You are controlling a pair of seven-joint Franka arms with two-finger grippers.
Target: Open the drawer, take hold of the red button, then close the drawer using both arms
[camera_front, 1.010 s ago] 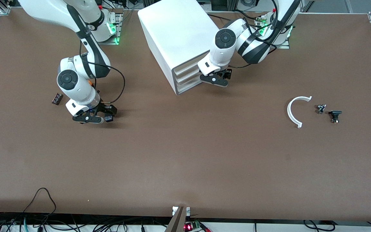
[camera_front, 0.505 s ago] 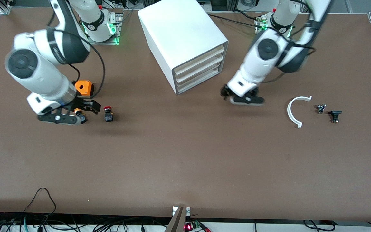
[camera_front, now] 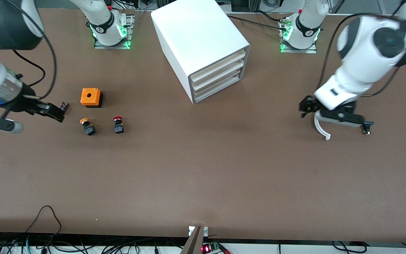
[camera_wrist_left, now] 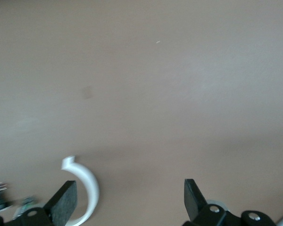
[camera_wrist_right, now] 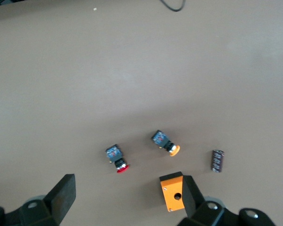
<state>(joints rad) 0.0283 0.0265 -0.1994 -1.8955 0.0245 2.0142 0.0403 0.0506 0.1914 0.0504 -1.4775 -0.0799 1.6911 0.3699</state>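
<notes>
The white cabinet (camera_front: 203,38) stands at the table's robot side, and its lower drawers (camera_front: 220,84) sit shut and flush. The red-capped button (camera_front: 118,125) lies on the bare table and also shows in the right wrist view (camera_wrist_right: 117,159). My right gripper (camera_front: 53,112) is open and empty, raised over the table at the right arm's end, apart from the button; the right wrist view (camera_wrist_right: 126,195) shows its jaws wide apart. My left gripper (camera_front: 307,107) is open and empty over a white curved piece (camera_front: 320,128), as the left wrist view (camera_wrist_left: 129,202) also shows.
An orange-capped button (camera_front: 87,127) lies beside the red one. An orange box with a hole (camera_front: 91,97) and a small dark part (camera_front: 63,106) lie close by. Small black parts (camera_front: 366,126) lie by the white curved piece (camera_wrist_left: 87,193).
The right gripper left the red button on the table and swung up and away toward its end. The left gripper moved from the cabinet front to over the white curved piece.
</notes>
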